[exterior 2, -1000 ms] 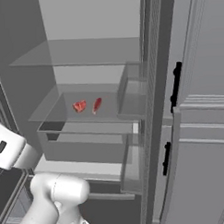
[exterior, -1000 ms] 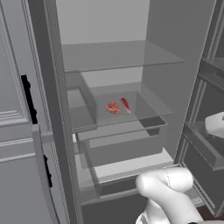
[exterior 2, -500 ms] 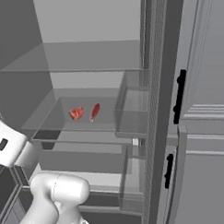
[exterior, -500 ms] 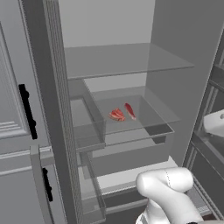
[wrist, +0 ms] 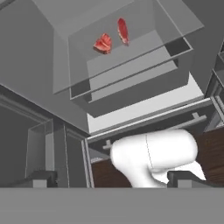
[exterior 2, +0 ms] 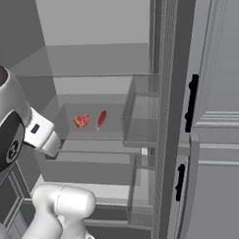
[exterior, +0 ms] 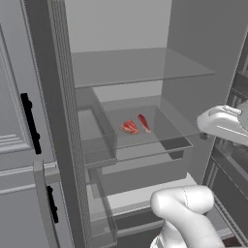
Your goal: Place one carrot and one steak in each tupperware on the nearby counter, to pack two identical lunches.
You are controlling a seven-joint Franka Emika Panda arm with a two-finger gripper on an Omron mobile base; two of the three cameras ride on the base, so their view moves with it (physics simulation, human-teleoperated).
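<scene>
Base has driven closer; both steaks (exterior: 130, 127) lie mid-shelf (exterior: 160, 116) in the fridge. Your gripper (wrist: 109, 183) is fully open, empty. Reaching in, you risk clipping the shelf's front edge.

Open grey fridge (exterior: 145, 72), glass shelves (exterior: 140, 65)
</scene>
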